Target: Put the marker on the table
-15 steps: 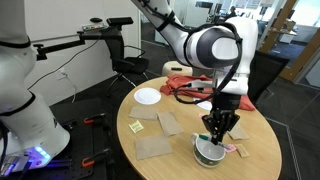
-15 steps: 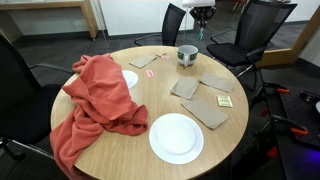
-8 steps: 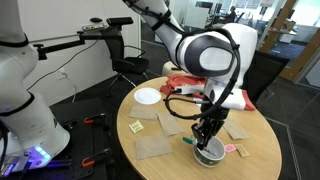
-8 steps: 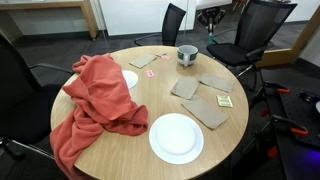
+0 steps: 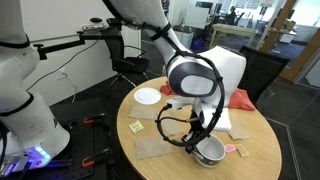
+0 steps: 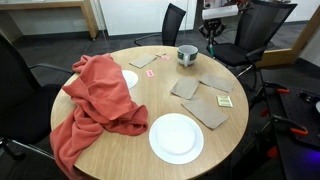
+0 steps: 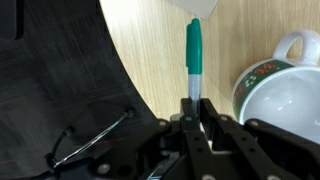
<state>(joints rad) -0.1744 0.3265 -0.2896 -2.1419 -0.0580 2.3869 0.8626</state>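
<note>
Over the table [image 7: 150, 60] edge, the arm is bent low beside the white cup [image 7: 285, 100] — the marker [image 7: 193, 45] is pinched in the gripper [image 7: 195, 110], pointed out across the wood. There's no contact with the tabletop — fingertips are clearly visible.

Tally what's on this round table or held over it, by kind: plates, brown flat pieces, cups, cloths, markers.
white plates: 2
brown flat pieces: 4
white cup: 1
red cloth: 1
green marker: 1, held in the gripper
total: 9
</note>
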